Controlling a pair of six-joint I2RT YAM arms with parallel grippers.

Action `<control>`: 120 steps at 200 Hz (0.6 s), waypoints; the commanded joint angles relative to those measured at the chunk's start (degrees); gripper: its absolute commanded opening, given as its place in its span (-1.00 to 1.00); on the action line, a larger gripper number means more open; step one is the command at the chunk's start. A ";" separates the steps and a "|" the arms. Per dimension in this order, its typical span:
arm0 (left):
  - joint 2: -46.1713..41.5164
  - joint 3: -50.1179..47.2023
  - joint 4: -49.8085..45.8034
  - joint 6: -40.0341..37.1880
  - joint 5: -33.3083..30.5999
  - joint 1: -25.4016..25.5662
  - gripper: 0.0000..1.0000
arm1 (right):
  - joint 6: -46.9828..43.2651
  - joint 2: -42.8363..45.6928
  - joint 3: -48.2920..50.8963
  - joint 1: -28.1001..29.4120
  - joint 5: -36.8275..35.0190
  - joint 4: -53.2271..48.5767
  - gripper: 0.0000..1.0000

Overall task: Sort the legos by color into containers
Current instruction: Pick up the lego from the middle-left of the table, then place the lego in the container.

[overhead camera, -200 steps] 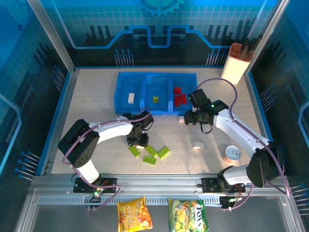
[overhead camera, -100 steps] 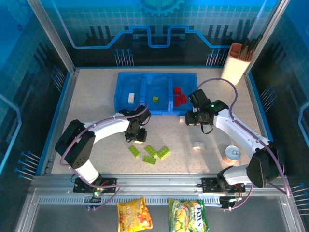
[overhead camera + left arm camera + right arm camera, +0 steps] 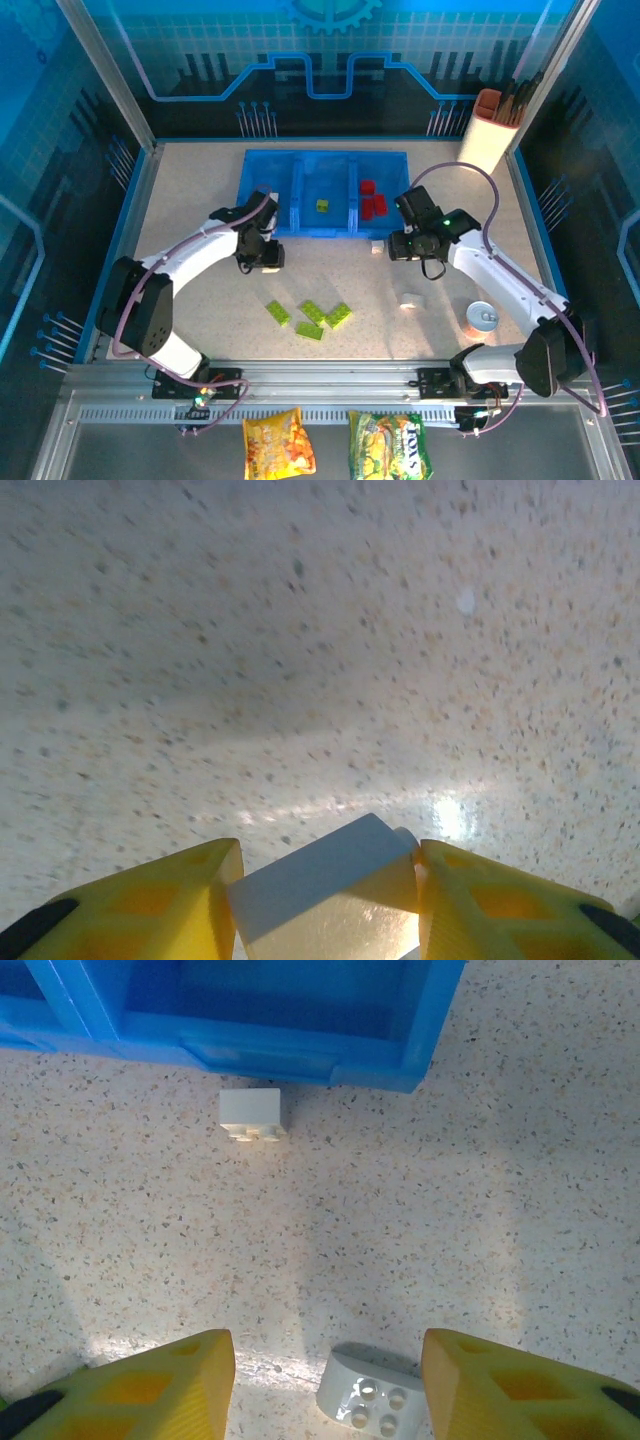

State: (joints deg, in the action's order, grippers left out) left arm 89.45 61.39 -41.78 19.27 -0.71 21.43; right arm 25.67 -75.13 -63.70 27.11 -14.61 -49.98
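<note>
From above, the left claw [image 3: 262, 252] hung over the desk [image 3: 185, 190], just off the near-left corner of the tray [image 3: 330, 156]. The middle compartment held a green brick [image 3: 322, 206] and the right one held red bricks [image 3: 372, 200], so the left compartment was probably the place for white. That compartment lay straight ahead of the left claw, just over the tray's front wall, on the side away from the arm bases. The left arm was plainly the nearer one to it. The right claw [image 3: 398, 244] sat off the tray's near-right corner, with a small white brick [image 3: 377, 247] just to its left beside the front wall. Loose green bricks [image 3: 312, 312] lay between the arms, nearer the bases and well apart from both claws.

In the left wrist view, the left claw was closed on a white brick [image 3: 325, 910], which was pinched between the two yellow fingers [image 3: 150, 905]. The brick's flat faces met the pads and one corner pointed forward. It was clear of the desk, and only bare speckled surface lay ahead.

In the right wrist view, the right claw [image 3: 327, 1345] stood open and held nothing. A rounded white brick [image 3: 368, 1395] lay on the desk between its fingers, closer to the right-hand one and touching neither. The small white brick lay ahead and a little left, just short of the tray's front wall, with its long side parallel to that wall.
</note>
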 commanded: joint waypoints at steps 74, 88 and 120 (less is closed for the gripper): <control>4.93 13.88 -3.48 -4.72 4.71 -9.89 -0.09 | 1.05 4.40 2.35 0.82 -1.08 -3.14 0.07; 6.76 16.14 -3.25 -4.46 5.08 -10.51 -0.08 | 1.13 5.03 2.51 0.81 -1.23 -3.41 0.07; 11.53 20.91 -2.20 -3.31 5.87 -11.40 -0.08 | 1.02 6.09 2.44 0.83 -1.64 -4.46 0.07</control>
State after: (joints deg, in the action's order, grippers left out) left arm 97.67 78.41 -43.44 15.97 2.92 10.96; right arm 25.93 -70.78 -61.69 27.11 -15.00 -52.10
